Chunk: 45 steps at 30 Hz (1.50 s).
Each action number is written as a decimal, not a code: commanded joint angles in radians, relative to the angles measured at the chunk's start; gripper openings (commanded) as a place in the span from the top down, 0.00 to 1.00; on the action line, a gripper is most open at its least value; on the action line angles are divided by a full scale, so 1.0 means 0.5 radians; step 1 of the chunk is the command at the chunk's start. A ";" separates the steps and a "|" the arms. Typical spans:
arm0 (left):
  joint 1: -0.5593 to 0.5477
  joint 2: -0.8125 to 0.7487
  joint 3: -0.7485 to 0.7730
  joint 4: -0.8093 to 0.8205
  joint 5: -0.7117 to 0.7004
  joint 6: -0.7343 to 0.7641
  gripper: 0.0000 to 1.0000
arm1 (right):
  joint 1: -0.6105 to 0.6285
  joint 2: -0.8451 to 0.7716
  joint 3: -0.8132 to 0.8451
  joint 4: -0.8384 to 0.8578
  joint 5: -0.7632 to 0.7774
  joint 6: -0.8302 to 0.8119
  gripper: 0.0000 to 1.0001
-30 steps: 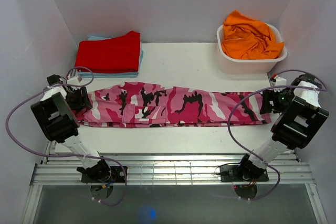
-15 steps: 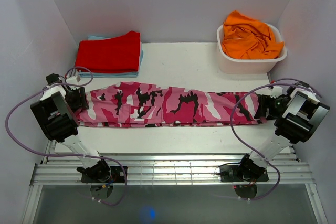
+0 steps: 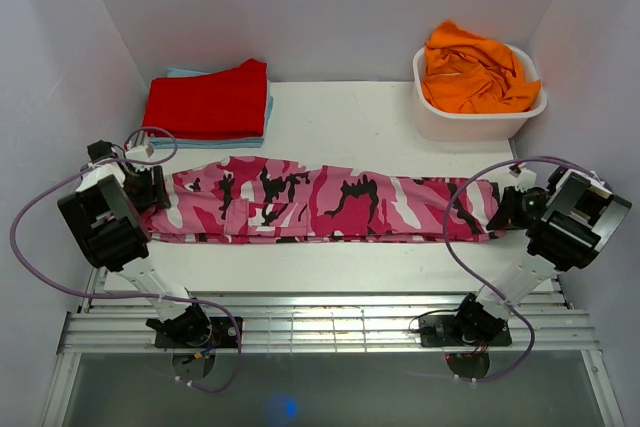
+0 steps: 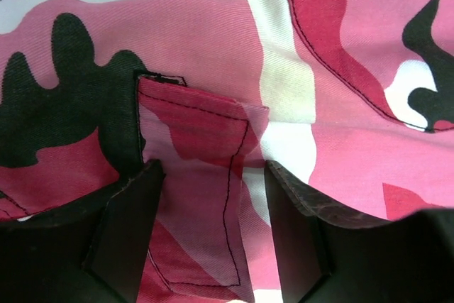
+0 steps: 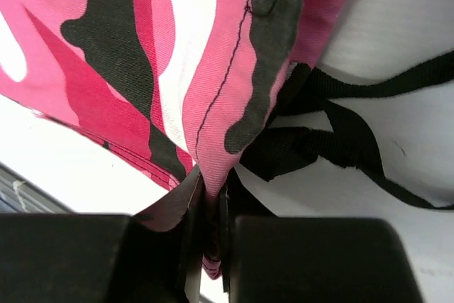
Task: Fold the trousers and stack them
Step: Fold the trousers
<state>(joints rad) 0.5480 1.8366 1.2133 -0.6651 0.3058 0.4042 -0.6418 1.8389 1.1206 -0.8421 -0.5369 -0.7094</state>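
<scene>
The trousers [image 3: 320,202], in pink, white and black camouflage print, lie stretched out left to right across the table. My left gripper [image 3: 150,190] is at their left end. In the left wrist view it [image 4: 213,175] is open, its fingers straddling a stitched flap of the cloth [image 4: 319,104]. My right gripper [image 3: 503,209] is at their right end. In the right wrist view it [image 5: 213,196] is shut on a pinched fold of the trousers [image 5: 213,69], beside a black strap [image 5: 340,140] lying on the table.
A folded red garment [image 3: 208,100] rests on a light blue one at the back left. A white tub [image 3: 478,117] holding an orange garment [image 3: 475,75] stands at the back right. Walls close in on both sides; a metal rail [image 3: 320,322] runs along the front.
My right gripper has moved onto the trousers' right end and shut on the cloth. The trousers slid slightly left. The left gripper stays at the left end, a little wider.
</scene>
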 commanded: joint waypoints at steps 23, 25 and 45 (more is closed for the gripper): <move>-0.357 -0.575 -0.641 -0.060 0.416 0.088 0.02 | 0.080 -0.453 0.321 -0.850 -1.033 -0.457 0.92; -0.357 -0.517 -0.668 -0.041 0.361 0.060 0.02 | 0.304 -0.560 0.250 -0.673 -1.137 -0.312 0.92; -0.357 -0.286 -0.629 -0.010 0.318 -0.051 0.02 | 1.869 -0.571 -0.453 1.975 -0.727 1.799 0.92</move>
<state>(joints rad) 0.3664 1.6268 0.9382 -0.6960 0.5358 0.3569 0.2466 1.5127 0.8917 -0.0917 -0.9585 0.0582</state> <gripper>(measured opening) 0.977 0.123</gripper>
